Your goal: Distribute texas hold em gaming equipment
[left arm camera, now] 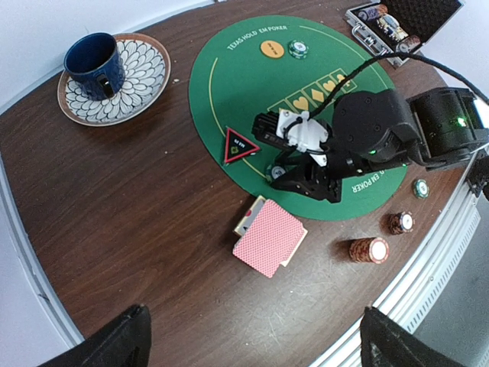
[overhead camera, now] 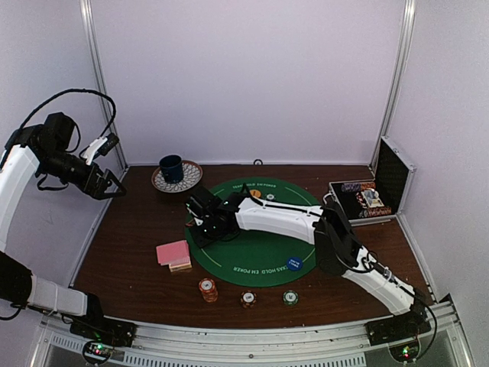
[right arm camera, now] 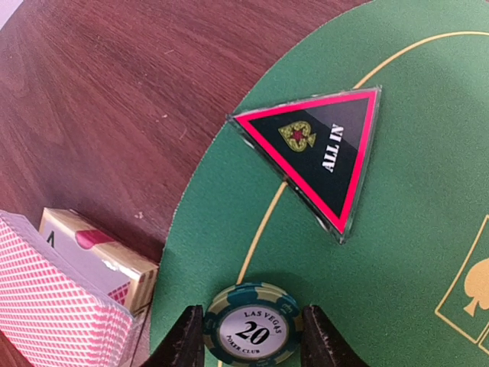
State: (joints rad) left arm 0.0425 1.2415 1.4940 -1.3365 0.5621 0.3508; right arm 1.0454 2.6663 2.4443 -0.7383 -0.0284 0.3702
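My right hand [right arm camera: 250, 349] is opening around the green chip [right arm camera: 252, 327]. One finger touches its rim on each side, and the chip sits flat between them, face up, right at the fingertips. It lies on the green mat [right arm camera: 412, 252], close to the mat's left edge.

The release worries me most. My fingers are still at the chip's thin rim, so a quick lift or a twist of the wrist could catch the chip and tip it up. If it lands on edge it may roll off across the counter [right arm camera: 114, 92].

My fingers also sit low on the felt. If I move sideways before rising, I judge they could snag the mat and pull it out of place.

The black-red ALL IN marker [right arm camera: 325, 153] lies just beyond the chip. The pink-backed deck [right arm camera: 57, 306] rests on its box just off the mat on the other side. A careless swing either way could nudge the marker or spill the stack.

My left hand [overhead camera: 107, 186] hangs high at the far left with its fingers apart, well clear of all this.
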